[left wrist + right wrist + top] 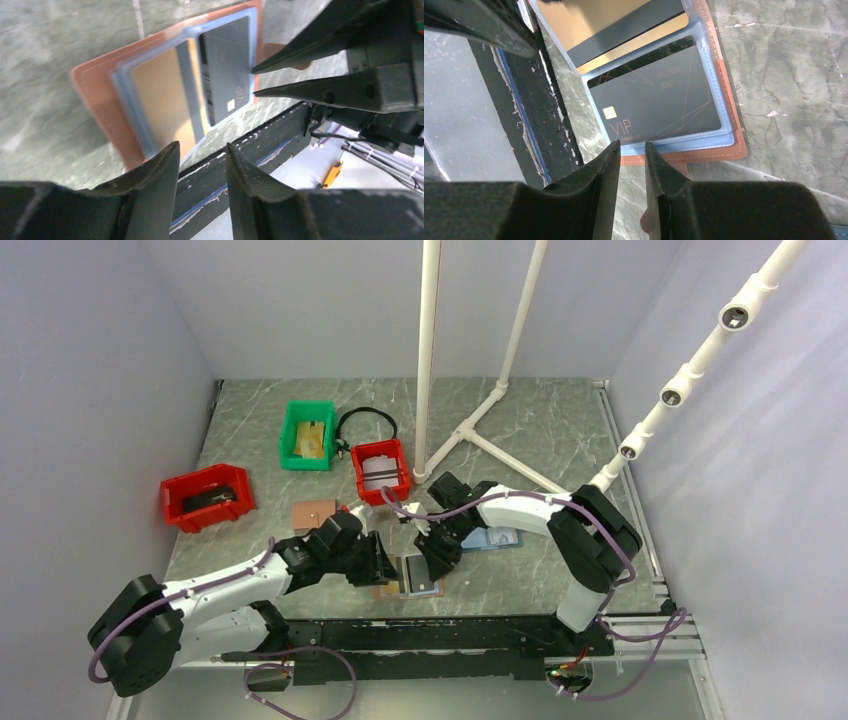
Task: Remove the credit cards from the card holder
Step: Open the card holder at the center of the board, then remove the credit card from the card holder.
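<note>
The card holder (392,591) lies open near the table's front edge, brown outside with light blue pockets inside. In the left wrist view its brown edge (97,102) frames a gold card (160,95) and a dark grey card (225,70), both in clear pockets. The right wrist view shows the holder (730,127), the dark grey "VIP" card (659,100) and the gold card (594,20). My right gripper (632,144) is narrowly open and empty, its tips at the blue pocket's edge (436,564). My left gripper (202,146) is open and empty, just off the holder's left side (384,565).
A black rail (524,115) runs along the table's front edge beside the holder. A second brown holder (314,512) and an all-blue holder (496,538) lie nearby. Two red bins (207,496) (381,469), a green bin (308,435) and white pipe posts (428,360) stand behind.
</note>
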You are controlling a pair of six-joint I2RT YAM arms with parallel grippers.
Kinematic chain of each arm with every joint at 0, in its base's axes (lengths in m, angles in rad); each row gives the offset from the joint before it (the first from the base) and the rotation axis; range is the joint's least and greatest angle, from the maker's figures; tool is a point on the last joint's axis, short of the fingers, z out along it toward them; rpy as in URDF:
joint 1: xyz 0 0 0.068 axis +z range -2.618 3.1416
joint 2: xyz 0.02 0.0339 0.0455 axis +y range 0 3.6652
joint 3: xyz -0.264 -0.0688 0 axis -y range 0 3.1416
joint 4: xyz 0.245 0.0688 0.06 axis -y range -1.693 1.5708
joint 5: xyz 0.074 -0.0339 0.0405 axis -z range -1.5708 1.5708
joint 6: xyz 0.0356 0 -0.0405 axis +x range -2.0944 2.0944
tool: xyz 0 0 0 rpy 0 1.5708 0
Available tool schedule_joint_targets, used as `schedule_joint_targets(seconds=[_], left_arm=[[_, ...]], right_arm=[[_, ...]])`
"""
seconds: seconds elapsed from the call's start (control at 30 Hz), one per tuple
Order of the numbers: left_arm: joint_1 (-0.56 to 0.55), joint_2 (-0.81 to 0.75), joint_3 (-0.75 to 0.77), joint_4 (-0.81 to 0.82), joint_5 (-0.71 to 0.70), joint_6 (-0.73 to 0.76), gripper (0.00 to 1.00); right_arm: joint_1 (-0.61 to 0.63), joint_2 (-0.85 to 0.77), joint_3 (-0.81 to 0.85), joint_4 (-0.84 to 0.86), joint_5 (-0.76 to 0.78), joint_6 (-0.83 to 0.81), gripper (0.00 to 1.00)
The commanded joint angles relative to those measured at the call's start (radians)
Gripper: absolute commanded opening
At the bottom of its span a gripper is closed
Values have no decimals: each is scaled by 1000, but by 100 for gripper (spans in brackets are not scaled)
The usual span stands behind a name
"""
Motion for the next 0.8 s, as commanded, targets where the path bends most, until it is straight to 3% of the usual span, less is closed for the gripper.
schedule_joint_targets(seconds=[0.0, 0.1, 0.4, 0.77], left_arm=[[3, -49, 83, -229, -130, 17, 48], [3, -66, 89, -285, -161, 11, 52], [3, 81, 72, -168, -96, 0, 53], [3, 110, -4, 192, 51, -49, 50]], right_arm=[[-15, -20, 29, -2, -13, -2, 28], [-16, -17, 30, -2, -12, -2, 29], [-15, -6, 29, -4, -15, -2, 29], [-15, -2, 32, -9, -22, -2, 30]])
